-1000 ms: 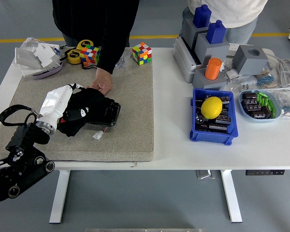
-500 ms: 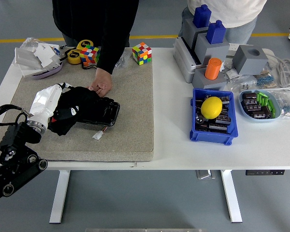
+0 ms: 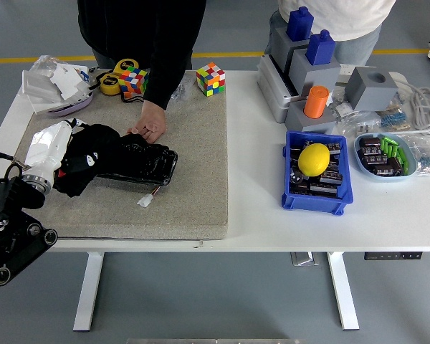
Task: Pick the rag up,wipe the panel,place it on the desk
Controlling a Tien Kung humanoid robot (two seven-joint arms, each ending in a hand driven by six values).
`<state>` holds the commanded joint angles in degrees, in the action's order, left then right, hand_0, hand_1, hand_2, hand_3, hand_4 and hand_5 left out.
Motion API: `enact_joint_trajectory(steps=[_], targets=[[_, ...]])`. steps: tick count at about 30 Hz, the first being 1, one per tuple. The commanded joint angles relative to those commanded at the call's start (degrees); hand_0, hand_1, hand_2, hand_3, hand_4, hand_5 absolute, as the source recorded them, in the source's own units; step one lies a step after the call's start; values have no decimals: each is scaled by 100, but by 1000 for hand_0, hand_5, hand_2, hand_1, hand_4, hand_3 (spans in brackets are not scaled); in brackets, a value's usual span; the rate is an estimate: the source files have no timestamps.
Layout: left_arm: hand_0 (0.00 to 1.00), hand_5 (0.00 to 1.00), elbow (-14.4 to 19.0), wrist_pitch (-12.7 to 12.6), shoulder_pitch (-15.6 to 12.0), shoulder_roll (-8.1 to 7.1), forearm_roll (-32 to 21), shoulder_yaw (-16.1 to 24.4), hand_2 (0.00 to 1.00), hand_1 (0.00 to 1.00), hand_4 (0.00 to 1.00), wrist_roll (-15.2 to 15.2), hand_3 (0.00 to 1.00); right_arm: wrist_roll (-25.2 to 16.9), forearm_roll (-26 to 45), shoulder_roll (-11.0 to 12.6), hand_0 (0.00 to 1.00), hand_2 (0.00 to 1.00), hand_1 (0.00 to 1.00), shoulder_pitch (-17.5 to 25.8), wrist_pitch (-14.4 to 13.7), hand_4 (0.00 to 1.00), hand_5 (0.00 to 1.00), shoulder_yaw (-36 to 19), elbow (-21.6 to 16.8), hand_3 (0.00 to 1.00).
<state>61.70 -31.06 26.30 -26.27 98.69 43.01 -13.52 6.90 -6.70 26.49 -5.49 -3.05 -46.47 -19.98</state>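
Note:
A black rag [image 3: 86, 161] lies bunched over the left end of the black panel [image 3: 149, 164], which rests on the beige mat [image 3: 193, 179]. My left hand [image 3: 57, 147], white with a black arm behind it, is shut on the rag at the panel's left end. A person in a black sleeve stands at the far side and presses a hand [image 3: 149, 127] on the panel's far edge. A small white connector [image 3: 145, 201] trails from the panel's near side. My right arm does not show.
Two colour cubes [image 3: 210, 78] [image 3: 132, 80], yellow tape rolls [image 3: 112, 84] and a dish of white wrapping [image 3: 57, 86] line the far edge. At right stand a grey block fixture [image 3: 301, 79], a blue bin [image 3: 314, 204] with a yellow ball [image 3: 314, 159], and a parts tray [image 3: 387, 170].
My left hand has dragged the rag leftward across the panel, from its middle toward its left end. The person's hand stays on the panel's far edge.

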Motion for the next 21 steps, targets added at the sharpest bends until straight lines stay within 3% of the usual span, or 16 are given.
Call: enact_joint_trajectory(steps=[21], targets=[[199,54,-490,-48,-158,-37,-18,350,396,114,631,170,672,6,-59,-1,725,679,655,-33,-20,998,609,-69,-29,634]])
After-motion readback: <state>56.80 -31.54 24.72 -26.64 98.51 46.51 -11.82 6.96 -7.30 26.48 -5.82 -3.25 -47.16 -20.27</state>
